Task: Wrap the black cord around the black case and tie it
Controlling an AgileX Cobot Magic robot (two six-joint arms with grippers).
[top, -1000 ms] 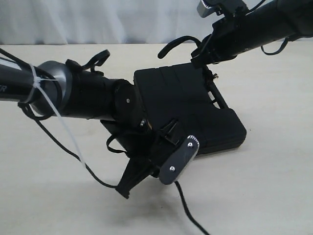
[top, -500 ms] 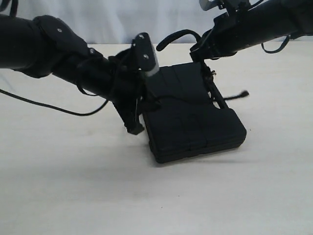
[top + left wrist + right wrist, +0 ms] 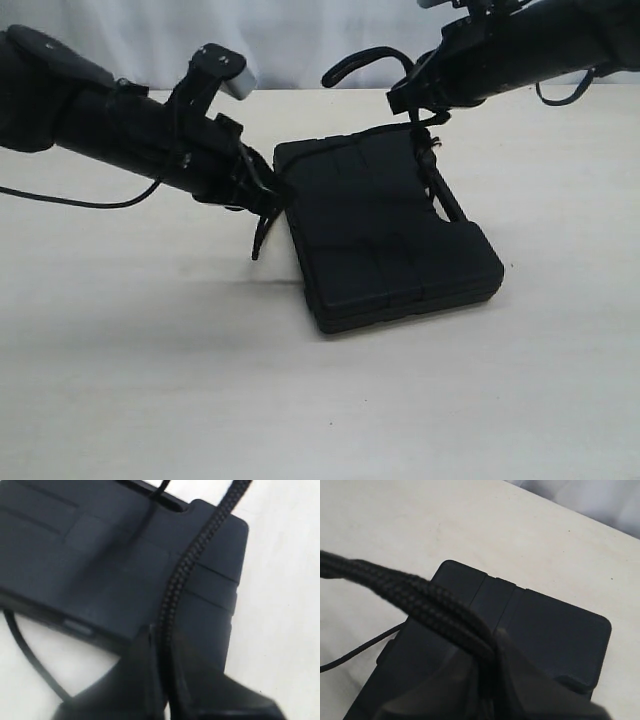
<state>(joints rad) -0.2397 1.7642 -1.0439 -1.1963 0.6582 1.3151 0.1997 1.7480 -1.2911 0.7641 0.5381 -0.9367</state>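
The black case (image 3: pixel 390 235) lies flat on the pale table (image 3: pixel 140 380), and the left gripper (image 3: pixel 161 639) by its left edge and the right gripper (image 3: pixel 492 642) above its far corner both pinch the black cord (image 3: pixel 186 572) tight, with bare table all around.

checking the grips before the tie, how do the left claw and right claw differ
The left claw pinches one strand of the black cord; the right claw pinches two. In the exterior view the left claw sits by the black case at its left side, the right claw over its far right corner. Both are shut on the cord.
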